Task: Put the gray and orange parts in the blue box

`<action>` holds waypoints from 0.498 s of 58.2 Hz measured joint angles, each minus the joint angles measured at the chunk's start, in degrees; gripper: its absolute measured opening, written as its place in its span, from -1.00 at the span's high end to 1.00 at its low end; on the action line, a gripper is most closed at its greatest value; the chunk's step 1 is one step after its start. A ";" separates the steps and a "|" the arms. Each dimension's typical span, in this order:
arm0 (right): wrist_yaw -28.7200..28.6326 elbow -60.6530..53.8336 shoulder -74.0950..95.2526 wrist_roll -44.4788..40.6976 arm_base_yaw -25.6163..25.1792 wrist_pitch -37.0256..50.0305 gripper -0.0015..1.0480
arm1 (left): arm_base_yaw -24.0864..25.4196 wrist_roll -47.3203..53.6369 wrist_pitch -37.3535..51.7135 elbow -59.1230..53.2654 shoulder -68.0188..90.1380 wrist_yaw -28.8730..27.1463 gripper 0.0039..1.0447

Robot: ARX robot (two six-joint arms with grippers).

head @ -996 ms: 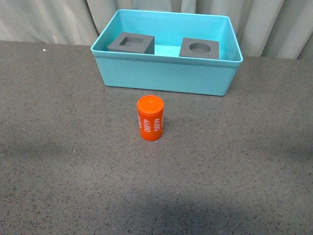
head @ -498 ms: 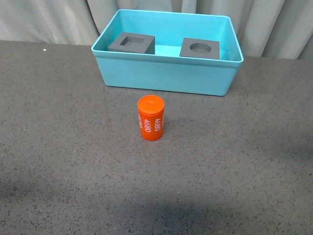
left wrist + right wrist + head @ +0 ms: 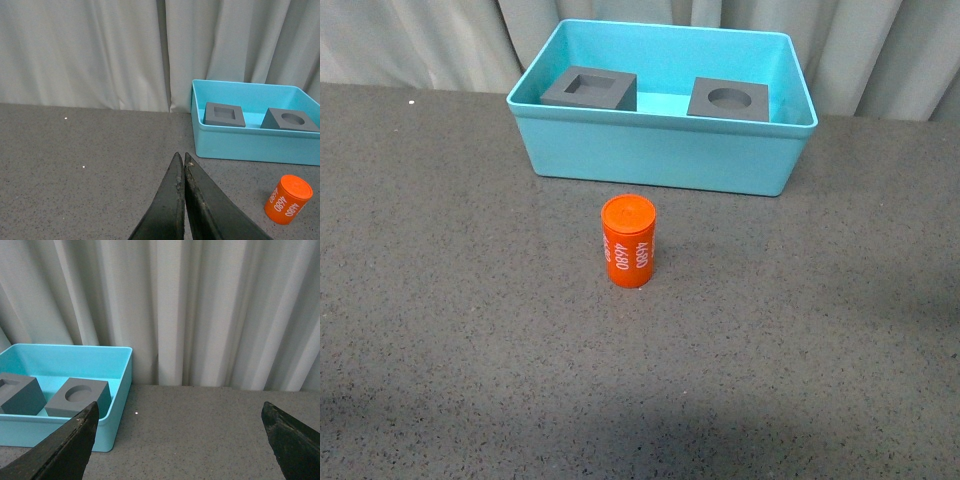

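Orange cylinder (image 3: 628, 243): it is stood upright on the worktop (image 3: 470, 300), near the front wall of the blue box (image 3: 660, 150) but not touching it; white "4680" print is seen on its side.
Gray cube with square recess (image 3: 588, 88): it is placed inside the blue box, on the left side.
Gray cube with round recess (image 3: 728, 100): it is placed inside the same box, on the right side, apart from the first cube.
Left fingers (image 3: 172, 200): they are pressed together at the tips and nothing is held between them. The orange cylinder is seen off to one side of them, well apart, and the box is seen beyond it.
Right fingers (image 3: 75, 442): they are spread wide and nothing is held. The box corner with the round-recess cube is seen beside one finger, apart from it.
Background: a pale curtain (image 3: 420, 40) is hung behind the worktop.
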 joint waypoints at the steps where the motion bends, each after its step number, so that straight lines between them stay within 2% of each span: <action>1: 0.00 0.00 0.00 0.00 0.00 0.00 -0.81 | 0.00 0.00 -0.59 0.00 -0.59 -0.02 0.94; 29: 0.00 0.00 0.00 0.00 0.00 0.00 -0.81 | 0.00 0.00 -12.83 0.00 -13.14 0.00 0.94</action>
